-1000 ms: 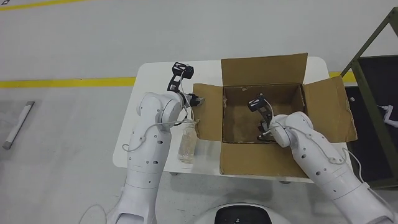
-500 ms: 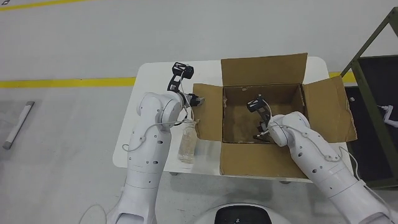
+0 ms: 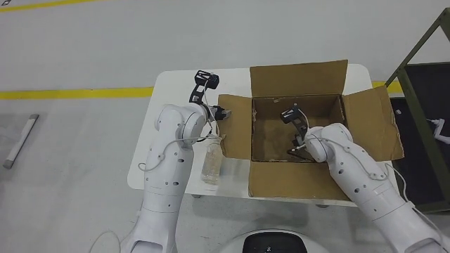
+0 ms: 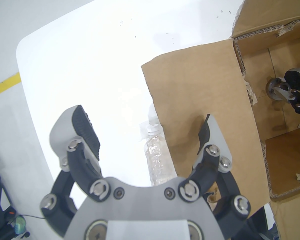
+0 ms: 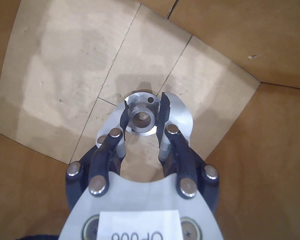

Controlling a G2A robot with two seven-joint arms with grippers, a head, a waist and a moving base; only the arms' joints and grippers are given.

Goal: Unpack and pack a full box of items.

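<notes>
1. While the left gripper (image 4: 145, 123) hangs with its fingers spread wide and nothing between them, a clear plastic bottle (image 4: 157, 161) lies below it on the white surface (image 4: 90, 51), along the edge of the box's left flap (image 4: 202, 88).
2. To that gripper's right stands the open cardboard box (image 3: 298, 79).
3. Down inside it, the right gripper (image 5: 144, 114) is narrowed onto a flanged metal hub (image 5: 141, 112), pinched between its pads close above the box floor.
</notes>
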